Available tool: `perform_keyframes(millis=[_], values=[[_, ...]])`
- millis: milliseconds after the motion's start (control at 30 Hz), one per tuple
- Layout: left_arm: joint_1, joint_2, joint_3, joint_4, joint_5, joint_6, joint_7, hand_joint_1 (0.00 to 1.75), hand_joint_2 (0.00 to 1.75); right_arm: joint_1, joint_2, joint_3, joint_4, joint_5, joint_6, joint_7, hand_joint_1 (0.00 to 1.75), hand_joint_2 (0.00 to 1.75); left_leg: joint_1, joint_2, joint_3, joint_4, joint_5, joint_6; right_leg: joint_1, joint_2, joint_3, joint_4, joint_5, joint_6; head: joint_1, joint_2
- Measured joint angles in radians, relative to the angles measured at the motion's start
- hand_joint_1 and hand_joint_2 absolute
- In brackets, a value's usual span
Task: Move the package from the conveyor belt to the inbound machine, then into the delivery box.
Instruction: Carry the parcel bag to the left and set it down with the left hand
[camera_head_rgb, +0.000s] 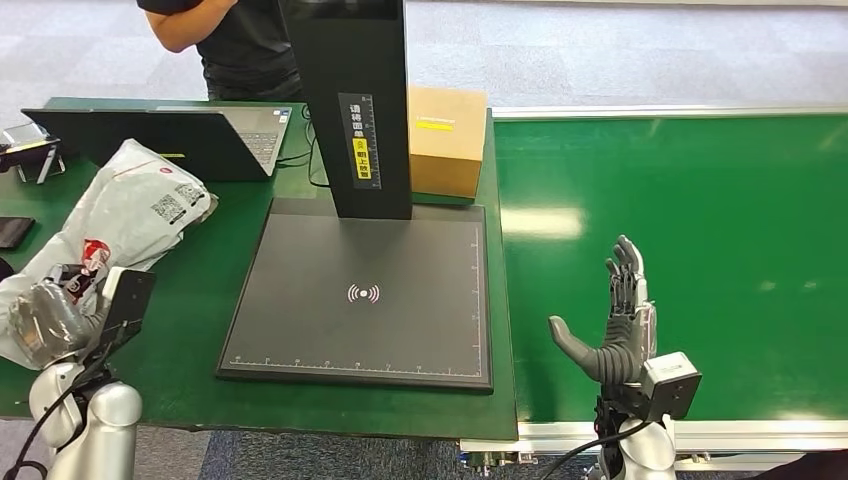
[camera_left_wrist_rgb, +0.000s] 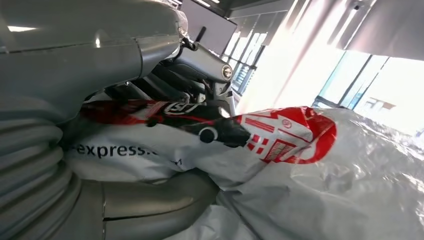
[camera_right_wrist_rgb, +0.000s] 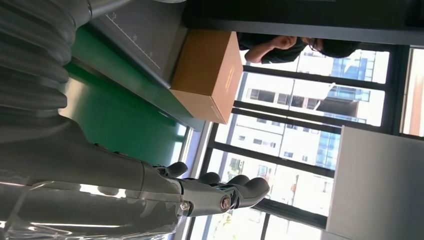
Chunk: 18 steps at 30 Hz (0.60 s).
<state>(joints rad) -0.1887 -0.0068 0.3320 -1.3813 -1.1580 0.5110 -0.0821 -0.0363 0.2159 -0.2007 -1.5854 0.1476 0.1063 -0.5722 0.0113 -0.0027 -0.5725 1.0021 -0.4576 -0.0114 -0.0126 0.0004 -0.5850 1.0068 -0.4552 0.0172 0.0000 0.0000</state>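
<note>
The left hand (camera_head_rgb: 45, 318) is letting go of the near end of the package (camera_head_rgb: 125, 215), a white plastic mailer bag with red print. The left wrist view shows the thumb and darker fingers (camera_left_wrist_rgb: 200, 62) opening to let go of the crumpled plastic. The package is above the green tabletop (camera_head_rgb: 190, 330), left of the inbound machine (camera_head_rgb: 365, 290), whose dark scanning plate is carrying nothing. It is already off the conveyor belt (camera_head_rgb: 700, 200), so the first leg seems done, and it may have been scanned as well, though the pictures cannot confirm this. What is left, as a judgement, is getting it into the delivery box, which cannot be identified with certainty. A brown cardboard box (camera_head_rgb: 446, 138) is standing behind the machine's column. The right hand (camera_head_rgb: 615, 325) is hovering released over the belt, fingers spread, holding nothing. A person (camera_head_rgb: 225, 40) is standing behind a laptop (camera_head_rgb: 200, 135) at the far edge.
</note>
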Motion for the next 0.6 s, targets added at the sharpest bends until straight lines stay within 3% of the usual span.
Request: perform_keyframes(millis=[400,600], values=[[-0.041,-0.001,0.001,0.101,0.047,-0.028,-0.011,0.00,1.75,0.003,0.000,0.002,0.001,-0.001,-0.013,0.000,0.00,1.75,0.000,0.000,0.000,0.000,0.000,0.000,0.000,0.000,0.000,0.000,0.000,0.000,0.000,0.000],[-0.044,-0.005,-0.007,0.108,0.120,-0.009,-0.072,0.00,1.75,0.003,0.000,0.002,0.001,-0.001,-0.014,0.004,0.00,1.75,0.000,0.000,0.000,0.000,0.000,0.000,0.000,0.000,0.000,0.000,0.000,0.000,0.000,0.000]])
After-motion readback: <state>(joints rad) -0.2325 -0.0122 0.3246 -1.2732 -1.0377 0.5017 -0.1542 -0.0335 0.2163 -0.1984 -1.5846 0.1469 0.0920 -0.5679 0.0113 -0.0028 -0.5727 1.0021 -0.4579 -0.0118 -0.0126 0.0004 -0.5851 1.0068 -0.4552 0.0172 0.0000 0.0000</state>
